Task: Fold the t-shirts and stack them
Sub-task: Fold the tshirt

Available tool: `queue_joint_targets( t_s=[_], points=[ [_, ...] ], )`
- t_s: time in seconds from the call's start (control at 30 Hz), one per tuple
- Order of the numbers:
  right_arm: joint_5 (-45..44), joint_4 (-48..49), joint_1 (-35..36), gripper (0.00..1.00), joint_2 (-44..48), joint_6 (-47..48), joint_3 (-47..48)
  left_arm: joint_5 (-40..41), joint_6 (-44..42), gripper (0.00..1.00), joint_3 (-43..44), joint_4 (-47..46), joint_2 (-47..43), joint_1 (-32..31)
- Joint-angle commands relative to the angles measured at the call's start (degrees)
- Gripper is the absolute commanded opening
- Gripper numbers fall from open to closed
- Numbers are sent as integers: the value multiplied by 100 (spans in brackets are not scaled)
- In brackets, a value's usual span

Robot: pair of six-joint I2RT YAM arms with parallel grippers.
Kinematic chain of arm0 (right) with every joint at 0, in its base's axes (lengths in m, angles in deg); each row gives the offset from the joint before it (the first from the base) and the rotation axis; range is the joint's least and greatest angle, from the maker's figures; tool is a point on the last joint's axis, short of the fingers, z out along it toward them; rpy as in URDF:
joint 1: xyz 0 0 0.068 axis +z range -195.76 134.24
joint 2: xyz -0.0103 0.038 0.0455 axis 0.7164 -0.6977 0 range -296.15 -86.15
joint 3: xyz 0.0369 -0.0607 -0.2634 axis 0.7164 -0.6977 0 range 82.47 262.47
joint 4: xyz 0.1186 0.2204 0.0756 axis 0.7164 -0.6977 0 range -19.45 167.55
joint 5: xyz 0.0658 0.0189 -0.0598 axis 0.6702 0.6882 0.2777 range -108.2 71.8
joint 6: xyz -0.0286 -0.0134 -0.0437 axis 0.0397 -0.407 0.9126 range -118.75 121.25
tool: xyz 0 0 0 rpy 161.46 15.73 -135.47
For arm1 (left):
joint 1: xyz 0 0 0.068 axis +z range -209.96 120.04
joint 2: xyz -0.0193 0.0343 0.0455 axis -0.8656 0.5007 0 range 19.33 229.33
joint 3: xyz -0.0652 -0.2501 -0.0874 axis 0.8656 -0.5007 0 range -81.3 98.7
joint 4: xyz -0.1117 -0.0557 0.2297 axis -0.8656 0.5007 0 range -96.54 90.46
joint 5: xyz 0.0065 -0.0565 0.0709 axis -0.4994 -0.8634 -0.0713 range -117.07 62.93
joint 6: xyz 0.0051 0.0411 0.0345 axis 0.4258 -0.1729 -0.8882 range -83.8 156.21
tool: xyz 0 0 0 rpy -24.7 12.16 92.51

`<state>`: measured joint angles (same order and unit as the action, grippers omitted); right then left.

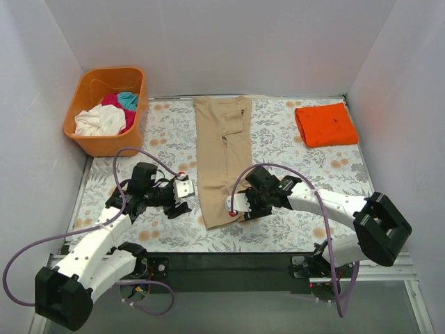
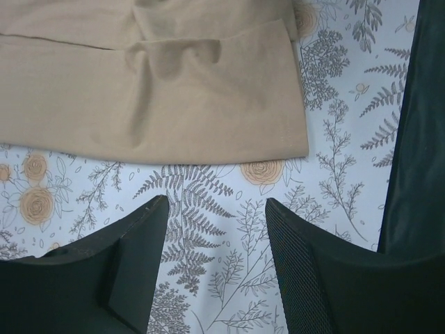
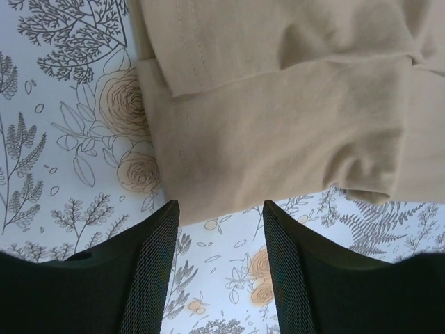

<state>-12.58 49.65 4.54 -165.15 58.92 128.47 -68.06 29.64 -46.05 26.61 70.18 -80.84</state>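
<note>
On table [image 1: 278, 142] — two t-shirts [image 1: 222, 153], one basket [image 1: 104, 145]

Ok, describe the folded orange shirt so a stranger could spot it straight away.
Look at the floral table and go to its far right corner. The orange t-shirt lies there alone, folded into a flat square. The other orange thing, the basket at far left, is rigid plastic with crumpled shirts inside.

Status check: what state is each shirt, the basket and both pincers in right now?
tan t-shirt: folded into a long strip, lying flat.
orange t-shirt: folded, far right.
basket: upright, holding shirts.
white t-shirt: crumpled, in basket.
magenta t-shirt: crumpled, in basket.
teal t-shirt: crumpled, in basket.
left pincer: open, empty.
right pincer: open, empty.
</note>
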Motion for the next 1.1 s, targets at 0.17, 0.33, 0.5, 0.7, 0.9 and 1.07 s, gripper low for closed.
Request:
queue_joint_targets(
  t_s=[0.17,0.33,0.5,0.7,0.9,1.07],
  points=[
    [175,294,76,49,-90,175,-249,-67,-1074,55,-114,482,30,-232],
    [210,22,85,50,86,157,-153,48,-1031,55,-176,324,162,-408],
    [211,-66,76,48,-9,227,-293,91,-908,55,-185,140,311,-671],
    [237,223,67,46,-440,219,-443,310,-1013,54,-404,-114,435,-1258],
    [430,224,67,25,-660,78,-337,838,-821,52,-773,-809,636,-1997],
    [509,101,67,2,-643,-27,-320,1286,-530,52,-844,-1467,962,-2472]
  ],
)
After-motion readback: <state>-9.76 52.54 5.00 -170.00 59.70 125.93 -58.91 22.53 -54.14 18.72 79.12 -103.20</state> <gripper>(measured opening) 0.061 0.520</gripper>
